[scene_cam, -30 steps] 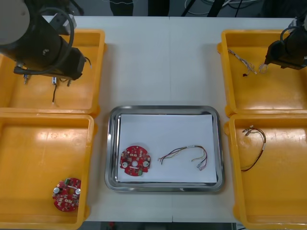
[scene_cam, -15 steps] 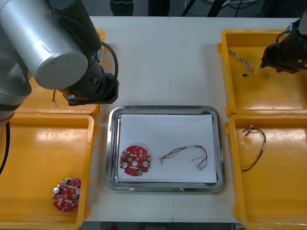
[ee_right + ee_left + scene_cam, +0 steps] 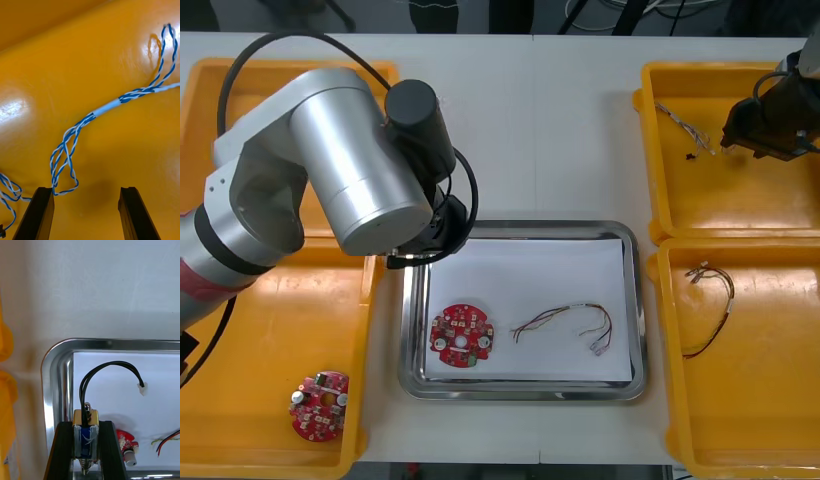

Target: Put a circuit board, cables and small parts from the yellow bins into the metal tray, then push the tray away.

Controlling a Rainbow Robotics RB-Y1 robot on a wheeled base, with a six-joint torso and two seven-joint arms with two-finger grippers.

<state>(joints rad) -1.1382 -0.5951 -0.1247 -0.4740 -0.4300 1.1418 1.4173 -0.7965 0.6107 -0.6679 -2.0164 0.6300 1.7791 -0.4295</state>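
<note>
A: Entry one, left gripper?
B: Fingers clamped on a small metal part, brass-topped, held upright between them. A black cable loops out of the part and ends in a white connector. Location: above the far left corner of the metal tray, which is white inside.
A: Tray contents?
B: One round red circuit board toward the left side. One red and yellow cable near it, to the right. Both lie flat on the white lining. The tray stands on the surface between the bins.
A: Entry two, right gripper?
B: Fingers apart, nothing between them. Location: inside the far right yellow bin, over its floor. A twisted blue and white cable lies just beyond the fingertips, one loop close to a fingertip.
A: Remaining stock?
B: A second circuit board in the near left yellow bin. One thin cable in the near right yellow bin.
</note>
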